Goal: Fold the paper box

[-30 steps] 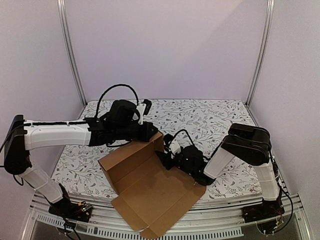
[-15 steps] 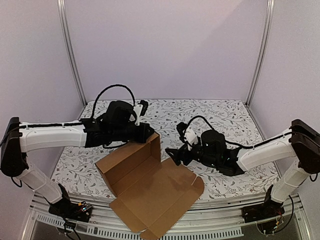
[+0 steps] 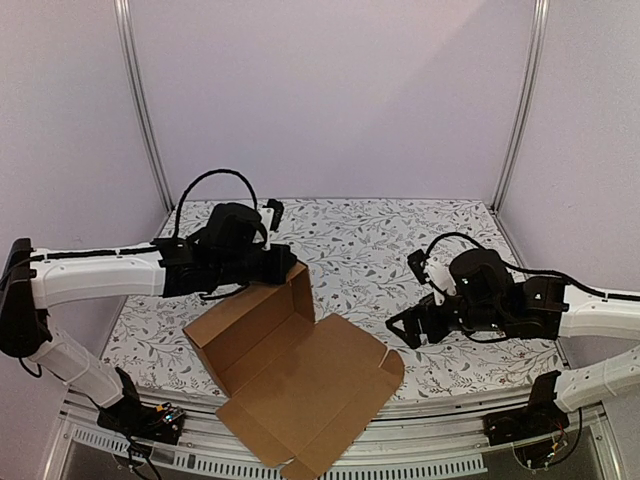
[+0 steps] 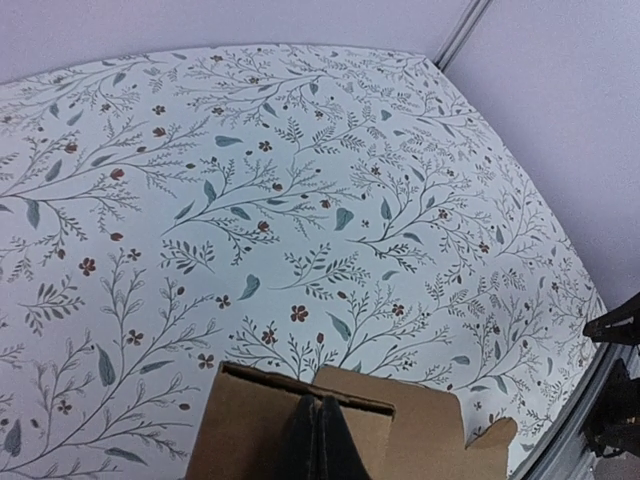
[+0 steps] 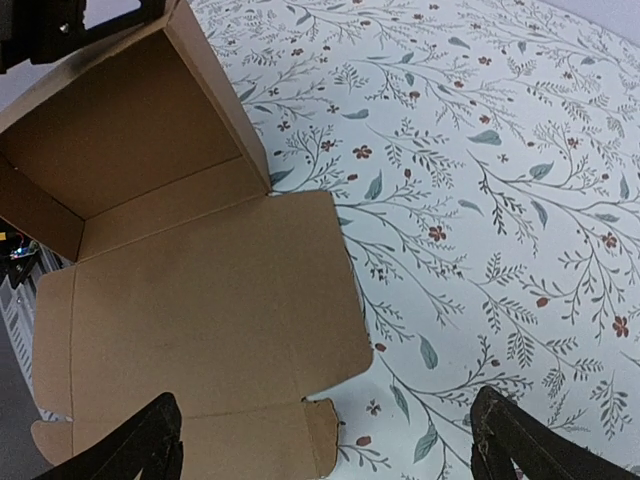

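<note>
The white and black left arm (image 3: 100,275) reaches in from the left side, over the table (image 3: 400,240) with its white cloth printed with leafy twigs and small red flowers. The left gripper (image 3: 287,262) sits at the top far corner of the paper box (image 3: 300,385), a large plain brown sheet of corrugated cardboard with creases, flaps and notches. Its jaws are pressed tight together on the upper edge of the raised wall. In the left wrist view the two dark fingers (image 4: 318,440) meet with no gap against the cardboard (image 4: 250,420).

The box lies at the near left-centre of the table. Its left part is folded up into a shallow open tray with a back wall and short side walls standing. The wide lid panel to the right of the tray lies flat, and its near corner hangs out over the front rail of the table. A rounded flap marks the panel's right end.

Further right, the right gripper (image 3: 408,328) hovers over bare cloth, apart from the box and touching nothing. Its jaws stand wide apart. The right wrist view looks down between them (image 5: 325,398) at the flat panel (image 5: 200,300) and the patterned cloth beside it.
</note>
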Motion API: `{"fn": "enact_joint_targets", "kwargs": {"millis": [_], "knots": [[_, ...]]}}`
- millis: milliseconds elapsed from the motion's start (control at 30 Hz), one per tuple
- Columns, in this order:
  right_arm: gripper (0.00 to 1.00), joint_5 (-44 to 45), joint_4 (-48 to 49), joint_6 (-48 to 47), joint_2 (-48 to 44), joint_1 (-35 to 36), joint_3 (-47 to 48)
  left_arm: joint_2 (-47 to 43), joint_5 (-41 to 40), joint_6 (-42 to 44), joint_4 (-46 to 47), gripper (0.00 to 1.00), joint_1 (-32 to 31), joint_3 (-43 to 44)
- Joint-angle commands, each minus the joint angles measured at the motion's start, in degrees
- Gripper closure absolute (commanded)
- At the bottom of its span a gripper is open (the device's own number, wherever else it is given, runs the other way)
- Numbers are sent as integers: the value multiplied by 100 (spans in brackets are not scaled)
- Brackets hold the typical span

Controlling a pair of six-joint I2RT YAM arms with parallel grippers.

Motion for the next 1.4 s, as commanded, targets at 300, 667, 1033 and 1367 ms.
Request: {"fn": "enact_joint_targets", "kwargs": {"millis": [300,667,1033,1367], "knots": [[11,-1418,261,3021,-62,-25,-1217,-305,-866,-1077,-775,100,-37,-640],[27,-1675,1632,3778,793,-14,-1620,-595,-1029,-1142,-829,100,-37,-875],[33,-1770,2933,4344,1532,68,-1954,-781,-1183,-1116,-894,100,-37,-987],[39,-1839,3986,4594,2137,271,-2047,-1005,-1320,-1148,-931,100,60,-1320]]}}
